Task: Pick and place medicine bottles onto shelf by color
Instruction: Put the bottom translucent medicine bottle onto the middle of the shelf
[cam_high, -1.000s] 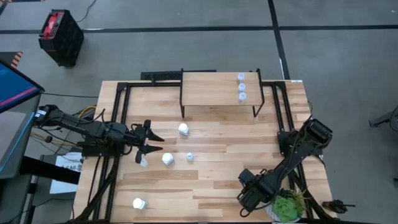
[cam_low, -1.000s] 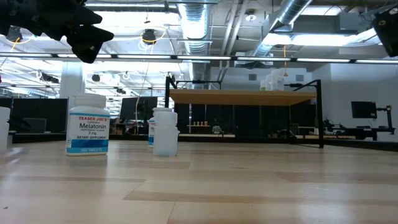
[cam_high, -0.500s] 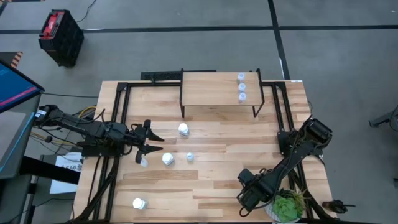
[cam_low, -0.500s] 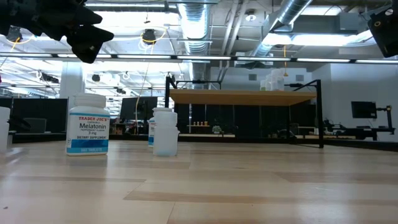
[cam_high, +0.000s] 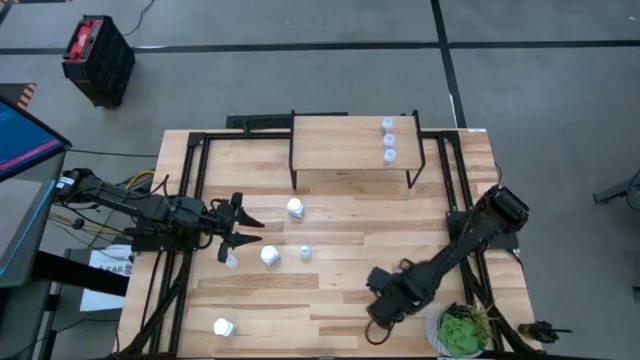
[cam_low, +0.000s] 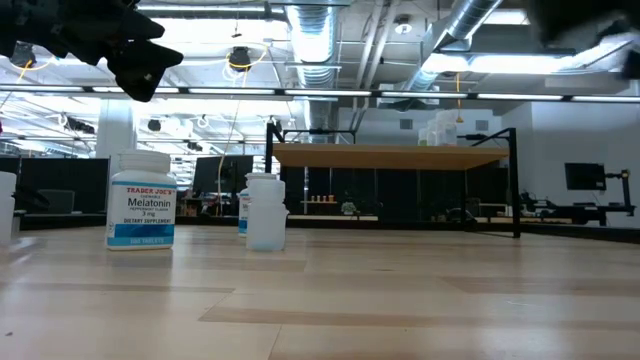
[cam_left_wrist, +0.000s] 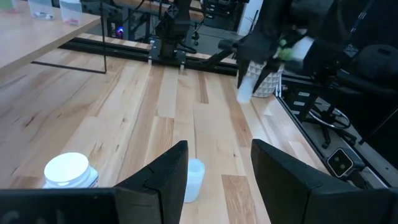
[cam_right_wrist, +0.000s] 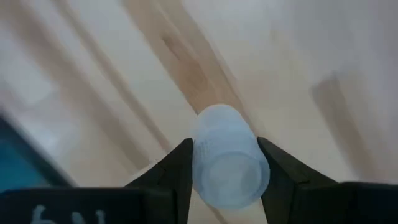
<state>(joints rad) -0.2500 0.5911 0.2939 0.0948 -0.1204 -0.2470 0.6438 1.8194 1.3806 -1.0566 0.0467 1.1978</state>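
Pinching pale bottle (cam_right_wrist: 229, 163): right tool (cam_right_wrist: 225, 165), seen only in wrist view; left tool (cam_left_wrist: 219, 168) spread, empty.

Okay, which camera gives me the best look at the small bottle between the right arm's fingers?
The right wrist view: the pale translucent bottle fills the space between the right gripper fingers there, seen end-on. The left wrist view catches it far off, as a pale blur at that arm's tip. The high view hides it under the arm, and the low view shows none of it.
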